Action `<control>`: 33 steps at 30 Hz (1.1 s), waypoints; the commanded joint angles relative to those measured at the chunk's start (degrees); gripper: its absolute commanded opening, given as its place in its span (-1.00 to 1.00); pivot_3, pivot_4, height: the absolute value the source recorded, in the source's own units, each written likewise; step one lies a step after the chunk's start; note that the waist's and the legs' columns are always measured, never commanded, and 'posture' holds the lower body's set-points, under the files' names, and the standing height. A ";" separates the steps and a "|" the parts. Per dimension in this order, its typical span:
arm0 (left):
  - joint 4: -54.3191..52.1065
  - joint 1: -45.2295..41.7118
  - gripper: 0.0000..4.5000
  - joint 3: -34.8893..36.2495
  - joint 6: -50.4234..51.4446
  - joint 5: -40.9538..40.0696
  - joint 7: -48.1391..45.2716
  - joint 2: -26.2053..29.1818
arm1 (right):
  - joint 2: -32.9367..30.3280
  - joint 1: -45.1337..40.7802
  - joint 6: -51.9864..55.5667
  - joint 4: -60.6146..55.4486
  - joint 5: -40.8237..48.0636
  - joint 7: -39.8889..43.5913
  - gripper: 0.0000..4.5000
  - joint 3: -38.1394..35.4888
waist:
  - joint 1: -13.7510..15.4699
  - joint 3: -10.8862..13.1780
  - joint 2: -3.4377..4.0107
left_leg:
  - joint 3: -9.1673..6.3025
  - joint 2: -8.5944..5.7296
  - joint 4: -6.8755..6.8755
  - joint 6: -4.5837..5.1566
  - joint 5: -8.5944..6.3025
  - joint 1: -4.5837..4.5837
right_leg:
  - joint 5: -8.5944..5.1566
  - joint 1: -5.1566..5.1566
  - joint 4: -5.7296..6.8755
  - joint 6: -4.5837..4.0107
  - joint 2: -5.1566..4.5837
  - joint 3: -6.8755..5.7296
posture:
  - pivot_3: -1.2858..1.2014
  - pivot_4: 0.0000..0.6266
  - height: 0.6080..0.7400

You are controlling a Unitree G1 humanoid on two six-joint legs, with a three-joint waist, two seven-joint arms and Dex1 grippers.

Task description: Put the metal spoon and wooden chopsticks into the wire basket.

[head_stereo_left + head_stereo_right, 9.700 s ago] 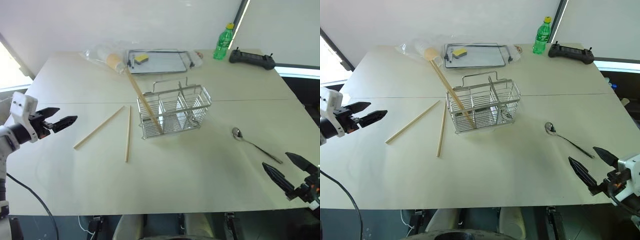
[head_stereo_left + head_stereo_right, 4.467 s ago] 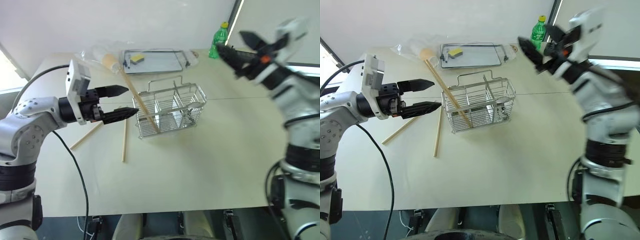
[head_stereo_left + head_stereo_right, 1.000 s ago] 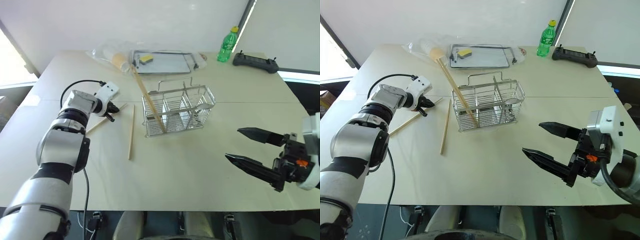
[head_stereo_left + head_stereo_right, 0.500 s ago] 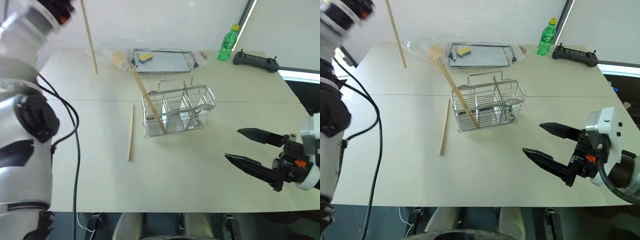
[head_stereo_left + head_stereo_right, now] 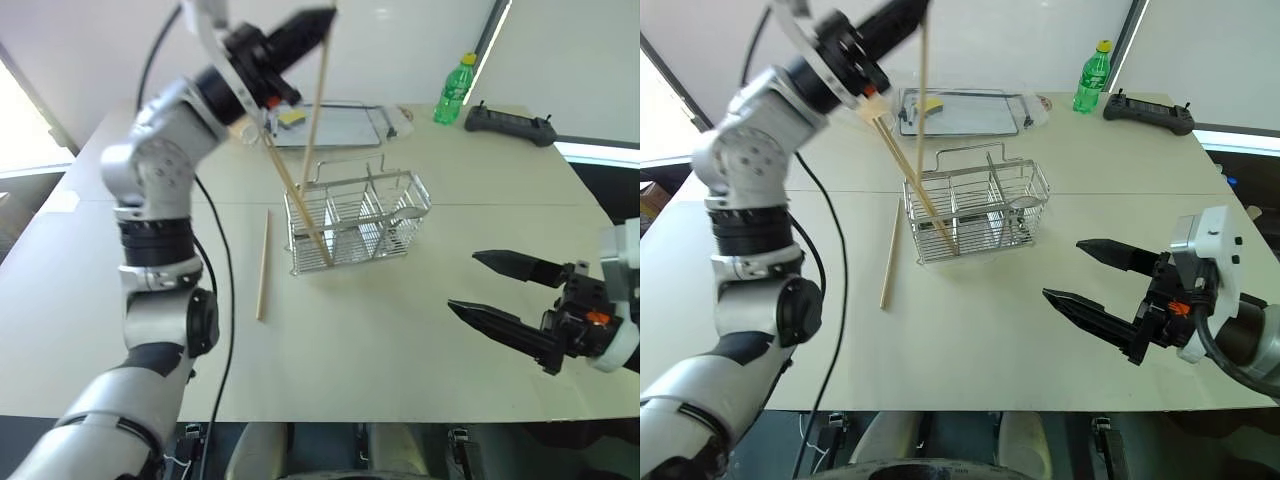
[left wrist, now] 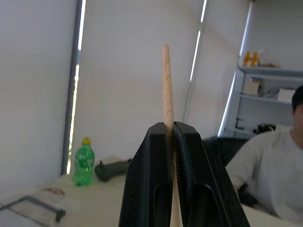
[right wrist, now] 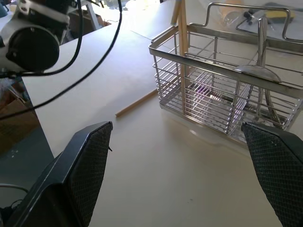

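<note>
One chopstick fewer on the table than earlier. Left of the basket [image 5: 395, 222], just a single loose chopstick [image 5: 262, 265] now, lying flat and clear of the wire. Picked up the other from that same patch and swung it high: left gripper [image 5: 305, 25] clamped tight on the held chopstick [image 5: 315, 100], near its top end, above the basket's left end, with the lower tip hanging roughly level with the rim. Means the grasp and lift look done; judged next, lining the tip up over a compartment and letting go. Risk of the tip catching the rim wire or the raised handle.

Inside the basket, in the left-end compartment, two leaning chopsticks [image 5: 290, 190], slanted up and out over the far left corner. In the right-hand compartment, the spoon [image 7: 258, 71], propped upright, bowl at the rim. So spoon sorted, two sticks in, one in hand, one left.

Behind the basket, a flat metal tray [image 5: 330, 130] holding a yellow sponge [image 5: 291, 117].

Right of the basket and nearer, right gripper [image 5: 463, 281], spread wide, holding nothing, hovering over bare table.
</note>
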 commanded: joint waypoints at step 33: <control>47.81 -25.93 0.98 -11.15 -0.22 20.23 6.61 22.44 | 2.33 1.65 -2.45 -1.01 -1.91 -1.49 1.00 1.34 | 0.43 0.01 -0.02 | -0.09 -0.03 0.04 0.05 -0.02 -0.05 | -0.18 0.09 -0.09 -0.02 0.01 -0.09 | 0.03 -0.52 0.52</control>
